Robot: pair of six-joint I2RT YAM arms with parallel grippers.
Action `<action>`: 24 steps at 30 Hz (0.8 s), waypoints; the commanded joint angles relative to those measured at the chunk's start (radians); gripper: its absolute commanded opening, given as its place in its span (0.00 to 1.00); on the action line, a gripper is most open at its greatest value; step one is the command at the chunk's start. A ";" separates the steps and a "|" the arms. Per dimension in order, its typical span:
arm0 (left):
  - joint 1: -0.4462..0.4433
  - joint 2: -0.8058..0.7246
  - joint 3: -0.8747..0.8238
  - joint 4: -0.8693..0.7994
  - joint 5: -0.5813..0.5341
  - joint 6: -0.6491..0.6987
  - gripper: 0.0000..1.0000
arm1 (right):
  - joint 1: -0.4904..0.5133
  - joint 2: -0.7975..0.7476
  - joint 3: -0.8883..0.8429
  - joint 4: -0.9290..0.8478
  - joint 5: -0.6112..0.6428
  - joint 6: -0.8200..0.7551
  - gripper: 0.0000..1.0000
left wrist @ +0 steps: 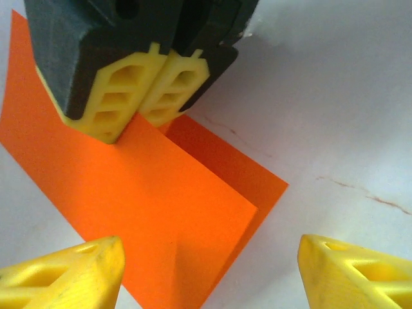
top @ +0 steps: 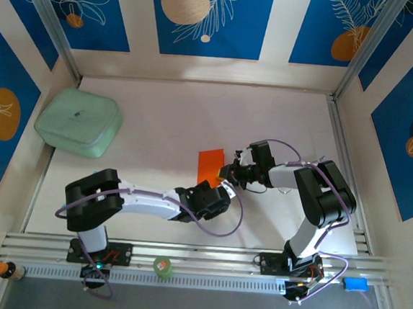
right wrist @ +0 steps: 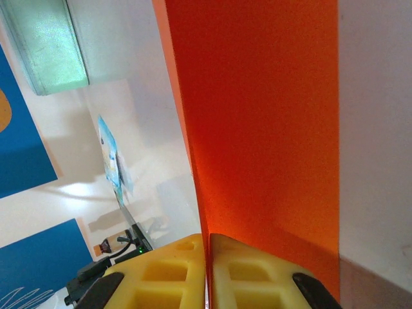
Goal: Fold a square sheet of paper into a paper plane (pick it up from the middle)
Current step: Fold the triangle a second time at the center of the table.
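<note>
The paper [top: 210,163] lies near the middle of the table [top: 159,114], well apart from the green pad [top: 79,122] at the far left. It is folded – in the left wrist view one orange layer [left wrist: 161,206] sits over another, whose corner sticks out to the right.

The right gripper [top: 228,173] reaches in from the right, its yellow fingers pressed together on the paper's edge. Its own camera shows the sheet [right wrist: 264,129] running straight out from between the closed tips [right wrist: 209,270], with the pad [right wrist: 45,45] in the upper left corner.

The left gripper [top: 221,192] is at the paper's near side with its fingers wide apart [left wrist: 209,277], holding nothing (whether a tip touches the sheet, I cannot tell). Close beside it, the right gripper [left wrist: 149,106] pinches the right edge.
</note>
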 commanded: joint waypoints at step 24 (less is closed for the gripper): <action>0.097 -0.039 0.014 -0.013 0.223 -0.145 0.00 | -0.024 -0.117 -0.038 -0.089 0.098 0.003 0.18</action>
